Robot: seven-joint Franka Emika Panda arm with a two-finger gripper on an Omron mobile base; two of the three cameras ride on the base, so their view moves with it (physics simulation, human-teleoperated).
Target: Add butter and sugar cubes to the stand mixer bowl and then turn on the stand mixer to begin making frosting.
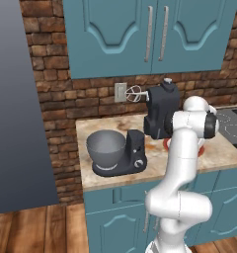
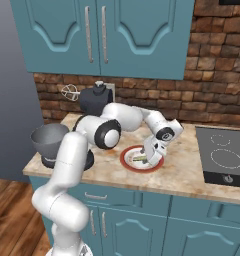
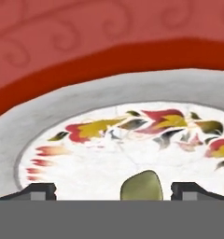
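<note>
The dark stand mixer [image 1: 161, 112] stands near the counter's front edge with its head tilted up and its wire whisk [image 1: 134, 93] in the air. The grey stand mixer bowl [image 1: 106, 147] sits on the mixer's base; the bowl [image 2: 49, 137] is at the left in the right base view. My gripper [image 2: 152, 159] is down over a red-rimmed plate [image 2: 128, 161], to the right of the mixer. In the hand view the gripper [image 3: 114, 191] is open, its fingertips [image 3: 37, 191] just above the plate's flowered centre. An olive-yellow lump [image 3: 142, 186], possibly the butter, lies between them. The sugar cubes are hidden.
A black cooktop [image 2: 224, 155] is set into the counter on the right. Teal wall cabinets [image 1: 150, 34] hang above the brick wall, with a socket [image 1: 120, 91] behind the whisk. A tall grey panel [image 1: 17, 108] closes the left side. The counter's front edge [image 2: 142, 192] runs close below the plate.
</note>
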